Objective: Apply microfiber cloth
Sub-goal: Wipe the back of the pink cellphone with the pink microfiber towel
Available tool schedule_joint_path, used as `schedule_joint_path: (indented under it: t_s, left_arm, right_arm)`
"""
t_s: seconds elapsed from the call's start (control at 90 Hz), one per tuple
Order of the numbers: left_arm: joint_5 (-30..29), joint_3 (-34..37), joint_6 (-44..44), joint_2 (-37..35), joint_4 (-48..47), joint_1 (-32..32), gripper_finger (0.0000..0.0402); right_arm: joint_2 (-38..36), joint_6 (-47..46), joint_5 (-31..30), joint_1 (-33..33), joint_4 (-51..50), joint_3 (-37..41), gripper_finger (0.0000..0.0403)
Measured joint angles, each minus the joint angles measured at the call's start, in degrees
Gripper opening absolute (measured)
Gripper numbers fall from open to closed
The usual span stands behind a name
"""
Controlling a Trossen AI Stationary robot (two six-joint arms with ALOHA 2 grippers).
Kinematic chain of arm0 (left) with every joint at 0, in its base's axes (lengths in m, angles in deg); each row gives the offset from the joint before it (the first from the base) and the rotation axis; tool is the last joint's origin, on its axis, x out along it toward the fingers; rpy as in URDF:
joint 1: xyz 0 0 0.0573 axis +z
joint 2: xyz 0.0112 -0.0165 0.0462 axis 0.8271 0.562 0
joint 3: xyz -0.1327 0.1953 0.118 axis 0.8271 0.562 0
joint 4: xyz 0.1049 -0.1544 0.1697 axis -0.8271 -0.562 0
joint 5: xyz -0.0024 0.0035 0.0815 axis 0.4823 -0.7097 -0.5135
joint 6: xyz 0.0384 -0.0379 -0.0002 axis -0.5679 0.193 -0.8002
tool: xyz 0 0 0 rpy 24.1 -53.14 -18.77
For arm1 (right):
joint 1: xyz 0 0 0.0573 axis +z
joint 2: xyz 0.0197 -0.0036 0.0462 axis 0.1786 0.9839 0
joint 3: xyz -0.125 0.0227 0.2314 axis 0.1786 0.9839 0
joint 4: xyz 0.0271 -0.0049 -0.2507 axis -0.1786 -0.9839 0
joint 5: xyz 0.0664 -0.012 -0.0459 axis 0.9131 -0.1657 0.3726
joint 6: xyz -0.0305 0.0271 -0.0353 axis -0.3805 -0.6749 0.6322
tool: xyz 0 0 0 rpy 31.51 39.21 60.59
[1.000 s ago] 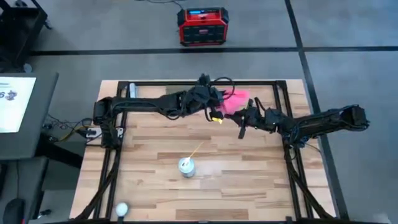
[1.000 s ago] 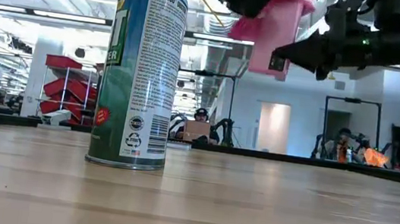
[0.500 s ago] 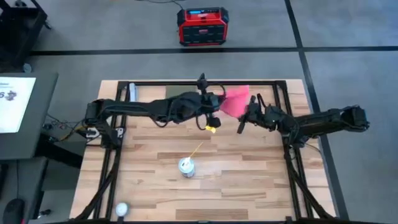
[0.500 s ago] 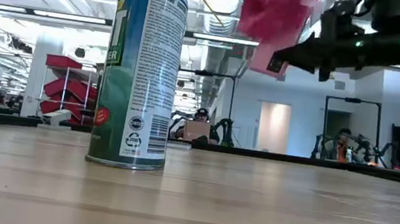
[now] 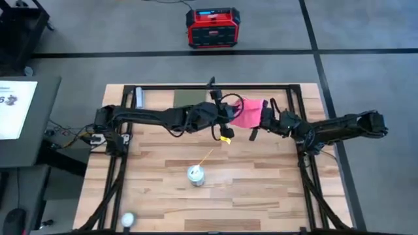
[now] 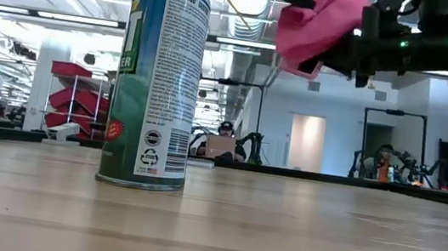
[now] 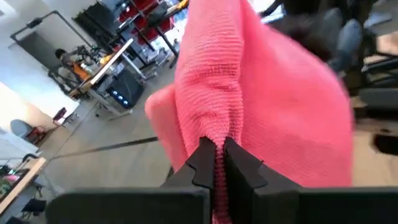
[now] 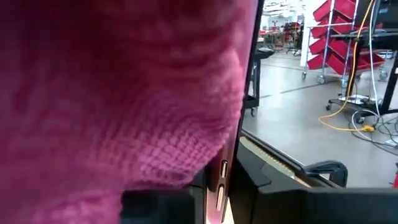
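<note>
Near the middle of the table (image 5: 157, 196) a spray can (image 5: 195, 175) stood upright. Above the far half, the left gripper (image 7: 216, 163) was pinched tight on a fold of the microfiber cloth (image 5: 248, 112), which hung in the air against a phone (image 8: 219, 180). The right gripper (image 5: 261, 123) was clamped on that phone, just right of the cloth.

an open industrial lab hall: red bin racks (image 6: 74, 90), workstations with seated people (image 6: 223, 140), concrete floor (image 5: 163, 65)
</note>
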Motion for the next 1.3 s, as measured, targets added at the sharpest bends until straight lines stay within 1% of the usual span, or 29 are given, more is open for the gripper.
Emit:
schedule_joint_path:
  t_s: [0.122,0.244,0.344,0.456,0.511,0.578,0.711,0.789,0.867,1.089,1.222,1.3]
  left_arm:
    - [0.4,0.0,0.2,0.1,-0.2,1.3,0.0]
    - [0.9,0.0,-0.5,-0.1,1.6,2.1,0.0]
    - [4.1,0.0,-0.3,-0.6,2.8,1.7,0.0]
    - [4.8,0.1,1.1,-0.3,1.4,0.4,0.0]
    - [5.4,1.6,2.1,-0.3,1.7,-0.1,0.0]
    - [6.9,4.0,3.4,-0.3,4.4,-0.5,0.0]
    - [7.1,9.1,5.2,-0.2,9.4,-0.7,0.0]
    - [6.2,10.4,5.0,-0.2,10.6,-0.2,0.0]
    - [5.0,10.4,3.6,-0.3,11.3,0.5,0.0]
    - [5.0,7.3,-2.3,-2.9,11.7,2.9,0.0]
    - [4.3,4.8,-4.3,-3.4,11.4,3.8,0.0]
    - [5.3,4.4,-4.0,-3.4,10.6,3.9,0.0]
  right_arm:
    - [0.0,-0.1,-0.6,0.8,0.3,0.0,0.0016]
    - [0.0,-0.2,-1.3,1.1,1.1,0.0,0.0016]
    - [0.0,0.1,-0.4,0.7,1.3,0.0,0.0015]
    - [0.0,0.5,0.7,0.5,1.1,0.0,0.0015]
    - [0.0,0.5,0.8,0.6,1.1,0.0,0.0015]
    - [0.0,0.5,0.8,0.6,1.1,0.0,0.0015]
    - [0.0,0.5,0.6,1.0,1.1,0.0,0.0015]
    - [0.0,0.4,0.5,1.4,1.2,0.0,0.0015]
    - [0.0,0.2,0.0,1.8,1.3,0.0,0.0015]
    - [0.0,-0.8,-1.1,2.3,1.5,0.0,0.0015]
    - [0.0,-0.6,0.6,2.5,1.3,0.0,0.0015]
    - [0.0,-0.4,1.1,2.9,1.1,0.0,0.0015]
